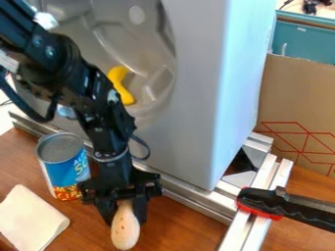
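Note:
At the lower left of centre, the black gripper hangs low over the brown table, its fingers closed around the narrow upper part of a pale egg-shaped object. The object's rounded end points down toward the front edge of the view; whether it touches the table I cannot tell. Just left of the gripper stands an upright can with a grey top and a blue, white and orange-red label. A folded cream cloth lies on the table farther left.
Behind the gripper rises a large grey moulded block, with a curved yellow object in its recess. Metal rails run along its base. A black and red clamp sits at the right, before a cardboard sheet.

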Robot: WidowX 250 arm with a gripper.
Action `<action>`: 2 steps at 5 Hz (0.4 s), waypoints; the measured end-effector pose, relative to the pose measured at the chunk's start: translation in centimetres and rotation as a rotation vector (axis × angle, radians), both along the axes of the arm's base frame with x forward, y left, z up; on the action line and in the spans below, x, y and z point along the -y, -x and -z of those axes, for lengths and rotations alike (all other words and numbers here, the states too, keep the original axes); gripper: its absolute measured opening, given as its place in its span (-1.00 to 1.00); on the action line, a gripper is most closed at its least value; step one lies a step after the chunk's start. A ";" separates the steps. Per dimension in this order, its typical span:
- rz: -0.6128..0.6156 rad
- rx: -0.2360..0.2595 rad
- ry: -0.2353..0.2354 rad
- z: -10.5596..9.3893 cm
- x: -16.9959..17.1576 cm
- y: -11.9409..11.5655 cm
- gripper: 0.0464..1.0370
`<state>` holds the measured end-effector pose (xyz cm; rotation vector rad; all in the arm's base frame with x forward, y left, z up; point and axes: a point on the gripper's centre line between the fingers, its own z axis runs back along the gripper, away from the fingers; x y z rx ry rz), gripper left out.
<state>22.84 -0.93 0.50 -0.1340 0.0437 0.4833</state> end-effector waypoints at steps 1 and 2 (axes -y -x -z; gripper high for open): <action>0.063 0.034 -0.080 -2.9 -1.3 0.5 0.10; 0.050 0.162 -0.159 -6.4 -4.1 0.1 0.10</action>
